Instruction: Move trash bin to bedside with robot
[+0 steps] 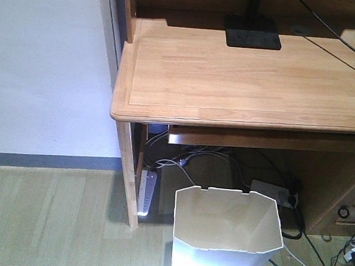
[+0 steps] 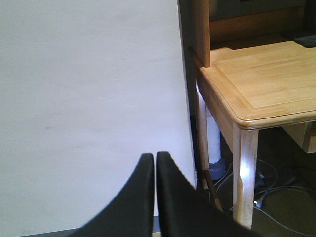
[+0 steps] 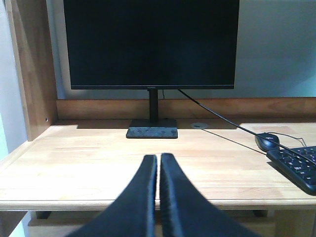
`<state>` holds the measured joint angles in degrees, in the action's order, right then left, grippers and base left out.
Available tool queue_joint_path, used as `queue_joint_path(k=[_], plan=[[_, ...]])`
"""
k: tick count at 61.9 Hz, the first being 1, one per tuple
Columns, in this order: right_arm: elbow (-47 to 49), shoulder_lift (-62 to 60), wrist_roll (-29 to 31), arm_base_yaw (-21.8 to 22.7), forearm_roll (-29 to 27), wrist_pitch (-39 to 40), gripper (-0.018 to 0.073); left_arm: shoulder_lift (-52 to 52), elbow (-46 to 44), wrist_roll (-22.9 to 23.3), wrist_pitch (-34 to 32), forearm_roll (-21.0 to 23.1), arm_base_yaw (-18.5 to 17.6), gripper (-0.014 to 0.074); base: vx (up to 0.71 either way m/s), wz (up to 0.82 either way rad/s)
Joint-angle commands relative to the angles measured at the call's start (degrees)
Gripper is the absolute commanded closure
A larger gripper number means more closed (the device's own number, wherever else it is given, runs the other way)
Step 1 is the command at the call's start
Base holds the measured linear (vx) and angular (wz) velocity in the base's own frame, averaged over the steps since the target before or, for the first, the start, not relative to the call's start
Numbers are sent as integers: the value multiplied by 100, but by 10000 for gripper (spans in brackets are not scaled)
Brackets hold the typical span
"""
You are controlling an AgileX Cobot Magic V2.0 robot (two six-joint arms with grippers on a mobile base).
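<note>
The white trash bin [image 1: 227,234] with an angular rim and cream inside stands on the wooden floor in front of the desk opening, at the bottom of the front view. It is empty. My left gripper [image 2: 155,156] is shut on nothing and points at the white wall beside the desk corner. My right gripper [image 3: 158,157] is shut on nothing and points over the desk's front edge toward the monitor. Neither gripper shows in the front view. The bed and its checkered bedding are out of view.
A light wooden desk [image 1: 244,83] carries a black monitor [image 3: 150,44] on a stand [image 1: 253,32], a mouse [image 3: 267,141] and a keyboard [image 3: 296,165]. Under it lie a power strip [image 1: 148,191] and tangled cables [image 1: 187,162]. A white wall [image 1: 44,59] stands left.
</note>
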<state>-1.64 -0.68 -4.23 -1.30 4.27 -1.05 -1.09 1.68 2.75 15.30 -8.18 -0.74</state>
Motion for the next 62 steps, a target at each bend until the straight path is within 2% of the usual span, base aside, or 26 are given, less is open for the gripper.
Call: queue_joint_path(k=[1,26,40,49,62], plan=[[-104,-66,-3,-11,13,393,570,-54,160,46,-423,15,-36,602,0,0],[-104,-66,-3,-11,13,403,570,-54,160,46,-423,15,-36,602,0,0],[-57,-66,94,-11,20,850,570,-54,160,46,-423,15,-36,602,0,0],[221,-44,94,-11,20,537,570,-54,160,46,-423,15,-36,602,0,0],[988,591,94,-11,21,-378,570,-54,160,46,-423,15,-36,602,0,0]])
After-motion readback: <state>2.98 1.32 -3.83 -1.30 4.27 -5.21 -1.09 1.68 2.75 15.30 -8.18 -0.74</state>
